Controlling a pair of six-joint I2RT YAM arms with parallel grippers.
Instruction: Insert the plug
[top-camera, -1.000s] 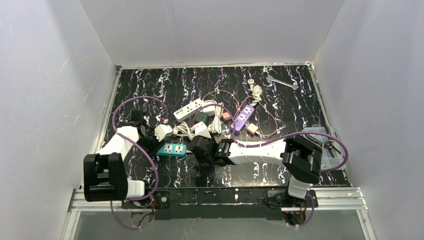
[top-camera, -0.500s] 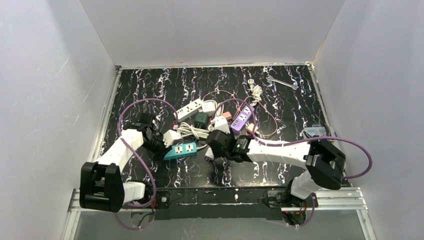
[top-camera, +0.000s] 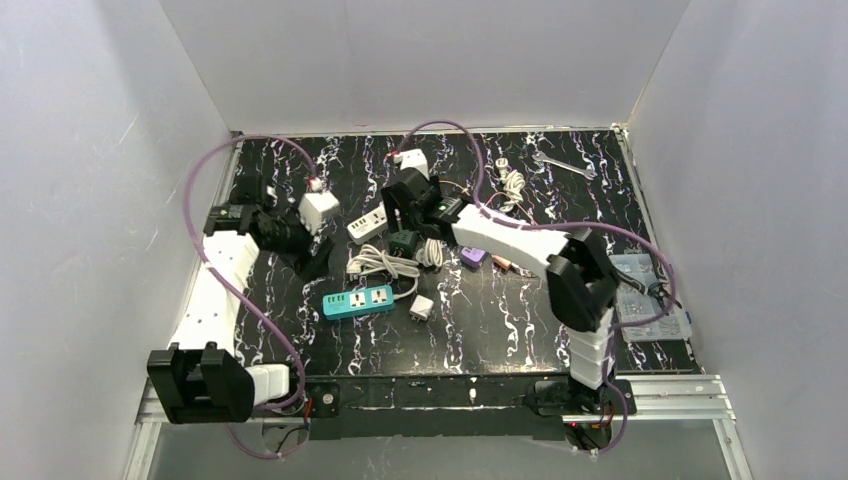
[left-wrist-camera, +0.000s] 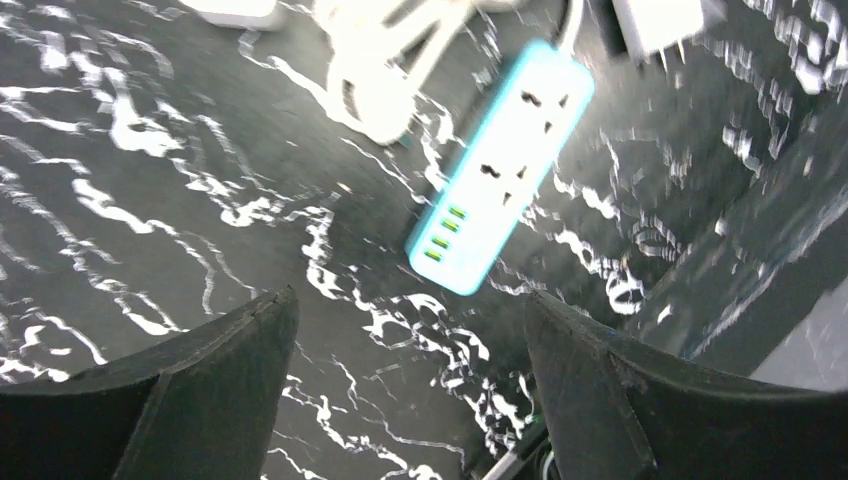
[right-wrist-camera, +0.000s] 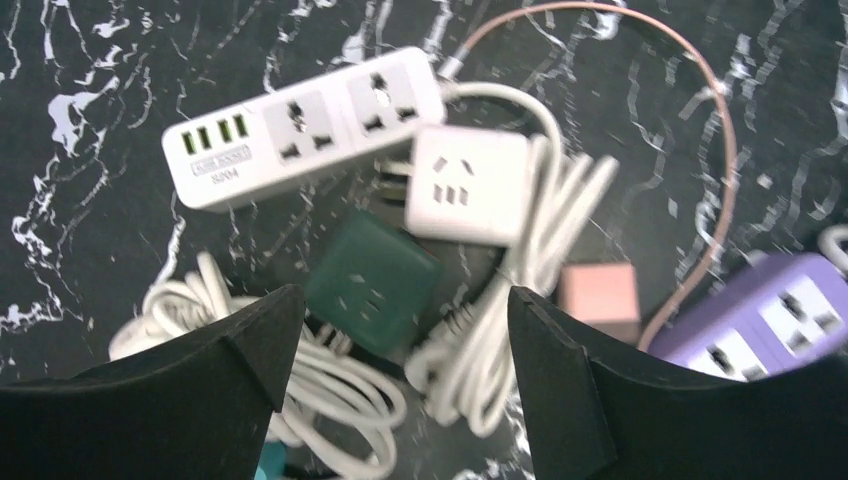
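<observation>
The left tool (left-wrist-camera: 408, 310), fingers apart and empty, hangs over the teal power strip (left-wrist-camera: 500, 170). The right tool (right-wrist-camera: 405, 300), equally apart and empty, hovers above a green cube adapter (right-wrist-camera: 372, 282). The white plug (top-camera: 421, 308) lies loose on the desk (top-camera: 500, 330) just beside the strip. Unheld, that strip could skid under insertion, and nearby white cords (top-camera: 380, 262) could snag.

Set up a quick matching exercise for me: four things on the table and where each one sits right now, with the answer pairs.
Things:
1. teal power strip
2. wrench
3. clear box
4. green cube adapter

Places:
A. near the far right corner of the table
B. next to the white power strip
C. at the table's right edge
D. near the middle, left of the small white plug cube

Pairs: 1-D, 2-A, 3-C, 4-B
</observation>
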